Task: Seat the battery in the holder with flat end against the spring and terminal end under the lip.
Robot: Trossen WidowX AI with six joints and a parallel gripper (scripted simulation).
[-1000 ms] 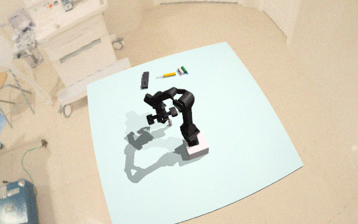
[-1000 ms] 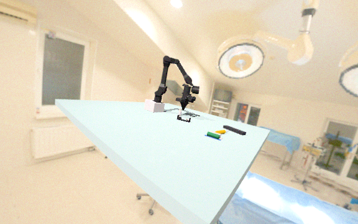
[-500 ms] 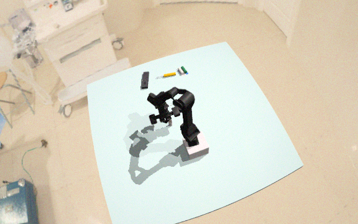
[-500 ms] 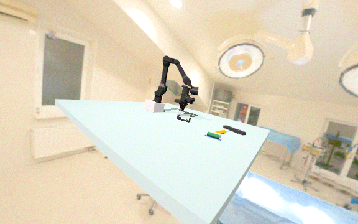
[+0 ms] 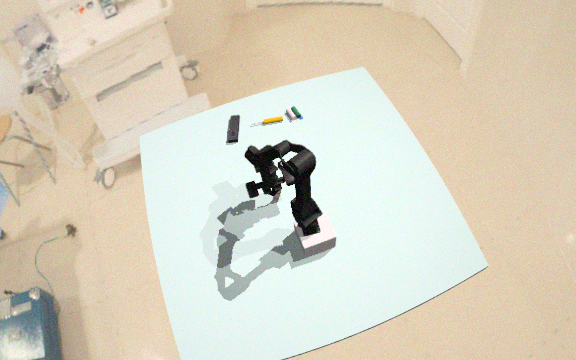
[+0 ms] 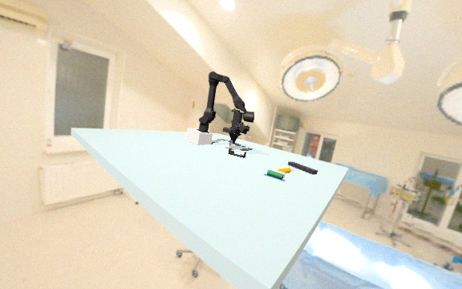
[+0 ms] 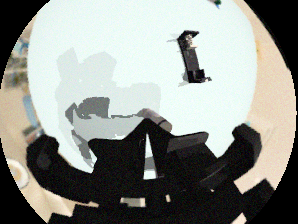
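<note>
On the pale blue table (image 5: 378, 210), going left to right in the top view, a flat black bar (image 5: 233, 128) lies at the far edge, then an orange-handled tool (image 5: 271, 120), then a green cylinder (image 5: 295, 111) beside a small white block. Nearer, the arm folds down over the table — its gripper (image 7: 149, 156) is clenched on nothing. In the wrist view the black holder (image 7: 192, 60) lies ahead and right of the gripper, apart from it — a small pale piece at its far end may be the battery, too small to tell.

An operating theatre. Round surgical lamps (image 6: 311, 78) hang from the ceiling at two o'clock. A white equipment cart (image 5: 123, 65) stands at ten o'clock.
</note>
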